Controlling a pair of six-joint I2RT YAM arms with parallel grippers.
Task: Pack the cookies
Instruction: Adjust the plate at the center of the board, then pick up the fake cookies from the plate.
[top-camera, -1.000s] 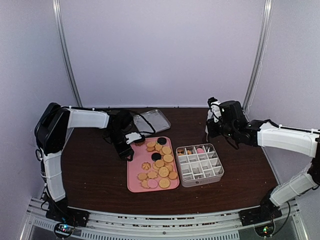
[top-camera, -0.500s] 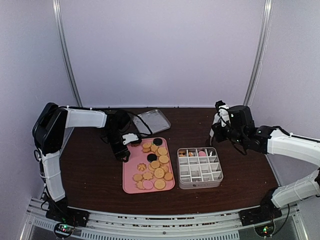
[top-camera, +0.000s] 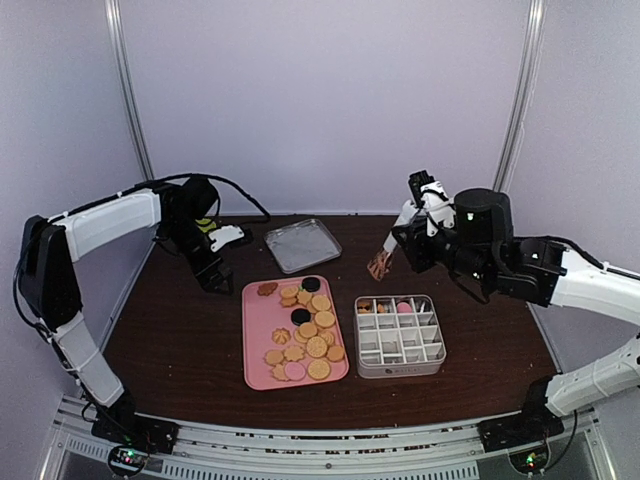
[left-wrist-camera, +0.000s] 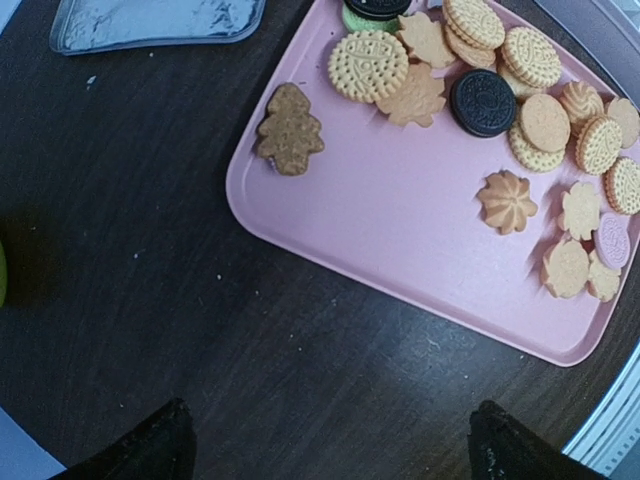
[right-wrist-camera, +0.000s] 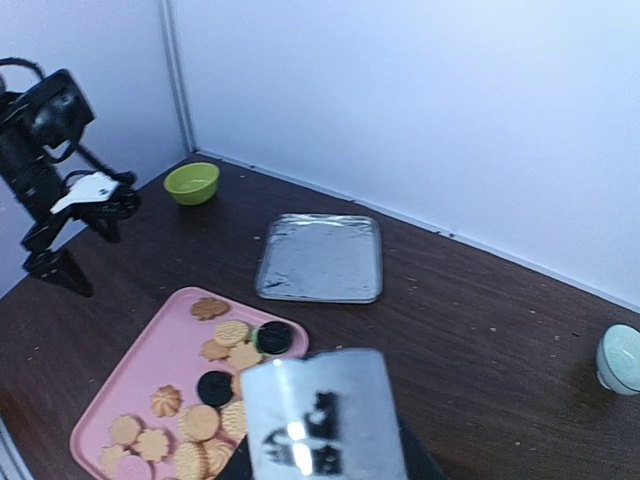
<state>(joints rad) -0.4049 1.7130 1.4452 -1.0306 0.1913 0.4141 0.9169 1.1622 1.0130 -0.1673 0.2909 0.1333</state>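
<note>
Pink rectangular tray (top-camera: 256, 318) on the dark wooden bench (top-camera: 180, 340) carries most of the cookies (top-camera: 317, 345), bunched toward its right side; grey divided box (top-camera: 400, 366) just right of it, a few cookies in its far row only; left gripper (top-camera: 212, 268) off the tray's far-left corner, jaws spread wide, holding nothing; right gripper (top-camera: 408, 222) beyond the box clamps metal tongs (top-camera: 392, 245), brown bit (top-camera: 379, 266) at their tip; shiny metal lid (top-camera: 303, 244) behind the tray; green bowl (right-wrist-camera: 192, 183) far left.

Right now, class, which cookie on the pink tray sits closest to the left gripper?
The brown tree-shaped cookie at the pink tray's far-left corner, on the left gripper's side; no other has that shape.
</note>
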